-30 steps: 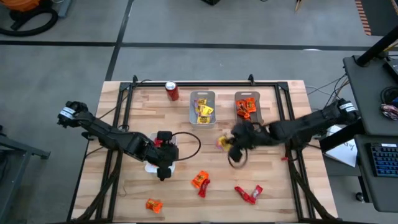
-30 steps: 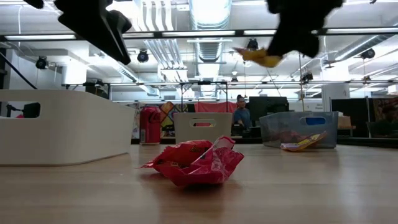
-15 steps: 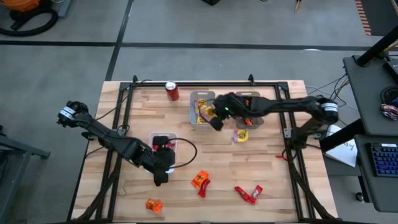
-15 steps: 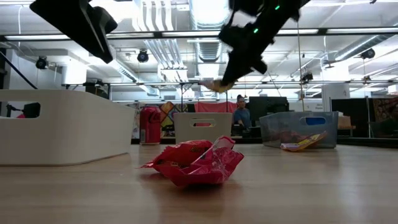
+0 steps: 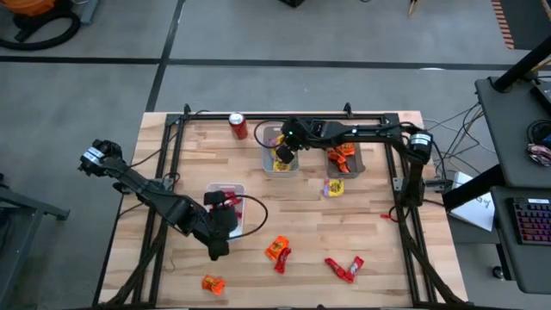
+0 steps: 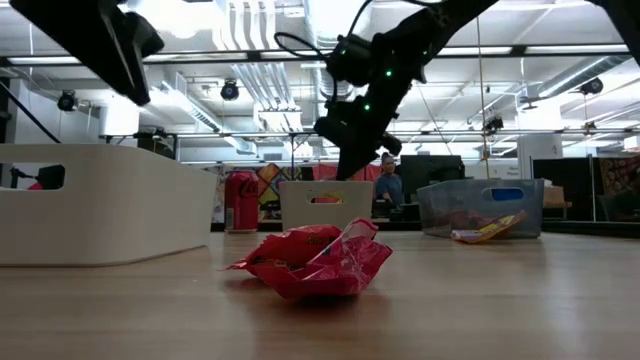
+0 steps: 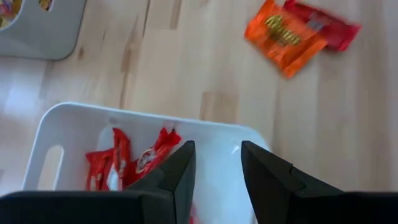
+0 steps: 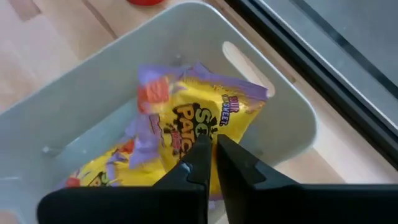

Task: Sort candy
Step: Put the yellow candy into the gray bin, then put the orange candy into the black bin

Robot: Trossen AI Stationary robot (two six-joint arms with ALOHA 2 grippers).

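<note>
My right gripper hangs over the grey tray at the far middle, shut on a yellow candy packet. More yellow candy lies in that tray. My left gripper stands open above the white tray, which holds red candy; nothing is between its fingers. Loose on the table lie an orange and a red packet, a red packet, an orange one and a yellow one. My right gripper pinches the yellow packet by one edge between its two fingertips, which slant down from the table's right side. The packet sticks out ahead of the fingers, down against the candy in the grey tray.
A clear tray with orange candy stands right of the grey one. A red soda can stands at the far edge, left of the grey tray. A black frame runs along the table's sides. Loose candy lies between the trays and the near edge.
My right gripper has swept from the table's middle toward the far edge and the left, sinking a little, and carried the yellow packet into the grey tray. My left gripper has drifted slightly toward the near edge and rolled, uncovering more of the white tray.
</note>
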